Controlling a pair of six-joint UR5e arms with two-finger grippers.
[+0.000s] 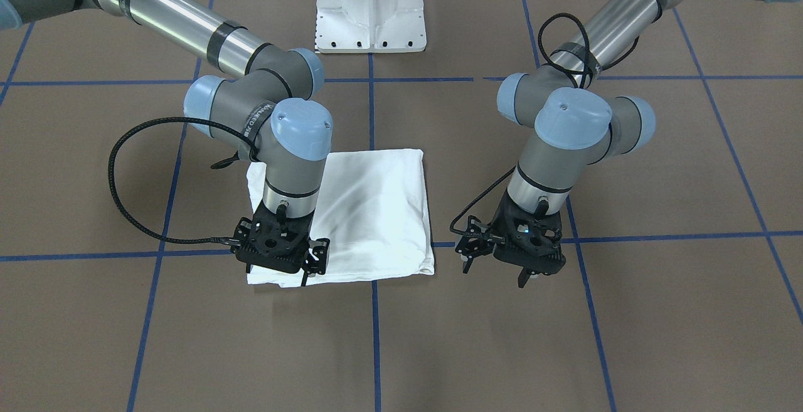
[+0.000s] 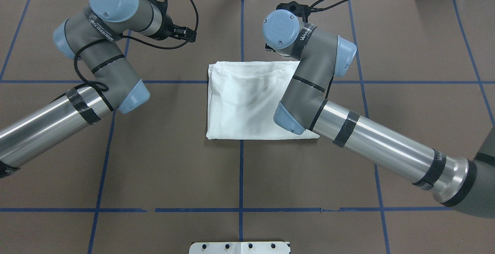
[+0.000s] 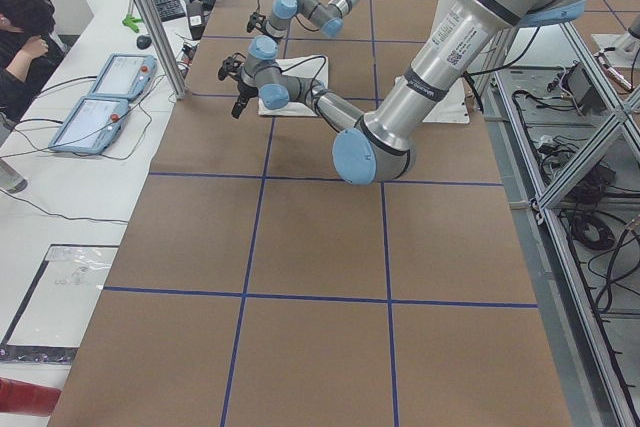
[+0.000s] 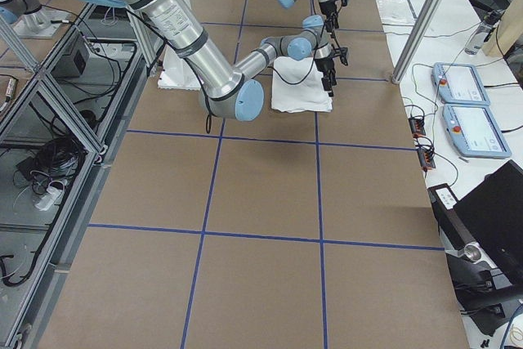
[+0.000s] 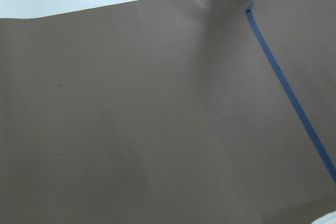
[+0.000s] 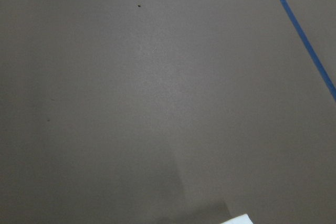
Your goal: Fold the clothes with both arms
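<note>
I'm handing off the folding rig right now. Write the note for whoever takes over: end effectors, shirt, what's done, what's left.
Left end effector: open and empty, over bare table beside the shirt, not touching it.
Right end effector: open, above the shirt's corner on the operators' side; it appears to grip nothing.
T-shirt: lies flat mid-table as a compact folded rectangle, with no sleeves or print showing.
Done: the folding looks complete or close to it.
Left: decide whether another fold is wanted; if not, probably just pull both arms back.
</note>
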